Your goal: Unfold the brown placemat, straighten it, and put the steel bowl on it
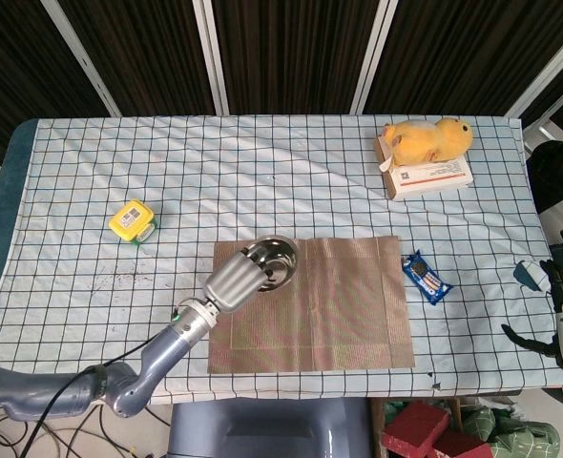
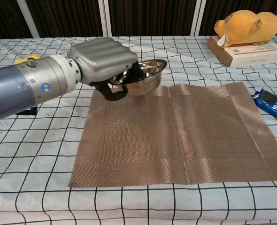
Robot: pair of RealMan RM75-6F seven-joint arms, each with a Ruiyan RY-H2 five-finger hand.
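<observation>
Left hand (image 2: 103, 58) grips the bowl (image 2: 143, 77) by its rim, holding it tilted above the mat's (image 2: 185, 136) upper-left part so I can set it down, while my right hand (image 1: 558, 315) waits apart at the frame's right edge.

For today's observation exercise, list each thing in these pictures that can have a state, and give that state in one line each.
brown placemat: unfolded, lying flat on the table.
steel bowl: held off the table, tilted, above the placemat's far left part.
left hand: grips the bowl's rim.
right hand: at the table's right edge, holding nothing, fingers apart.
biscuit packet: lying flat beside the placemat.
</observation>
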